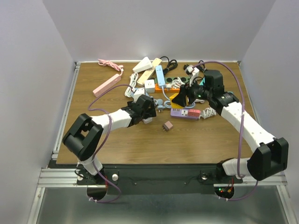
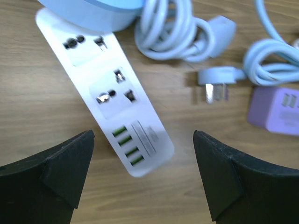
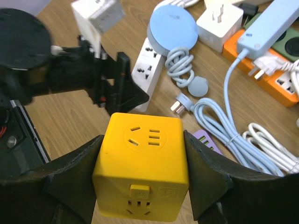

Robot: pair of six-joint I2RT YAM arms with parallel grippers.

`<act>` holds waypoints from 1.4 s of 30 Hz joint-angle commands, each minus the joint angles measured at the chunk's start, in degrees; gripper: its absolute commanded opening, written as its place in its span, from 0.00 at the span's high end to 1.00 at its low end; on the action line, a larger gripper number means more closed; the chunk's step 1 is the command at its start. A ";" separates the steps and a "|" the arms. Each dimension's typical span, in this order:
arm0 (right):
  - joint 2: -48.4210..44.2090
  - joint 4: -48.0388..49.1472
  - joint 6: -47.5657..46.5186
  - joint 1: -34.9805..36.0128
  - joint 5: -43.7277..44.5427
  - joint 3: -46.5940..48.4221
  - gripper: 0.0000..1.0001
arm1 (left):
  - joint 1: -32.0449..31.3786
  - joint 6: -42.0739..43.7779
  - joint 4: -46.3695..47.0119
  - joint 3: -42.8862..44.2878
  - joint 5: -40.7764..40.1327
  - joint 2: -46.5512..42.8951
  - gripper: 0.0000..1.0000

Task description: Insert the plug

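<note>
My right gripper (image 3: 143, 135) is shut on a yellow cube socket (image 3: 142, 161) and holds it above the table, a slotted socket face up and a switch on the near side. In the top view the right gripper (image 1: 179, 97) hangs over the pile of strips. My left gripper (image 2: 144, 136) is open and empty, its jaws wide apart just over the USB end of a white power strip (image 2: 110, 91). A light blue plug (image 2: 216, 85) with bare prongs lies to its right, on a coiled light blue cable (image 2: 173, 32). The left gripper (image 1: 148, 113) is at the table's middle.
A purple strip (image 1: 185, 113) lies near the plug. An orange strip (image 3: 261, 70), a blue strip (image 3: 271, 23), a white adapter (image 3: 219, 21) and a round blue hub (image 3: 173, 25) crowd the back. A pink strip (image 1: 106, 85) lies at the left, a small brown cube (image 1: 167, 126) nearer.
</note>
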 commanded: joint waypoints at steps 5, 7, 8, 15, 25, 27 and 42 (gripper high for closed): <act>-4.42 4.14 1.08 -0.08 -1.80 0.79 1.00 | 1.15 0.96 -3.95 6.25 -5.53 4.53 0.01; -4.15 4.23 1.08 -0.08 -2.59 1.14 1.00 | 1.24 1.67 -3.87 7.58 -5.53 6.03 0.01; -4.15 4.14 0.99 -0.08 -2.94 1.23 1.00 | 1.41 2.02 -3.86 8.10 -5.62 7.69 0.01; -5.82 4.23 0.64 -0.08 -4.35 0.80 1.00 | 4.14 3.25 -4.39 6.80 -4.22 11.40 0.15; -6.09 4.49 0.73 -0.08 -4.62 0.88 1.00 | 5.46 2.20 -5.18 -2.16 -2.45 -0.44 1.00; -5.74 4.58 0.90 -0.08 -4.36 1.06 0.99 | 5.02 0.54 -7.45 -4.88 -4.46 -3.97 1.00; -3.89 5.63 1.17 -0.08 -3.74 1.05 0.99 | -3.85 5.97 -7.47 -11.67 3.43 -22.53 1.00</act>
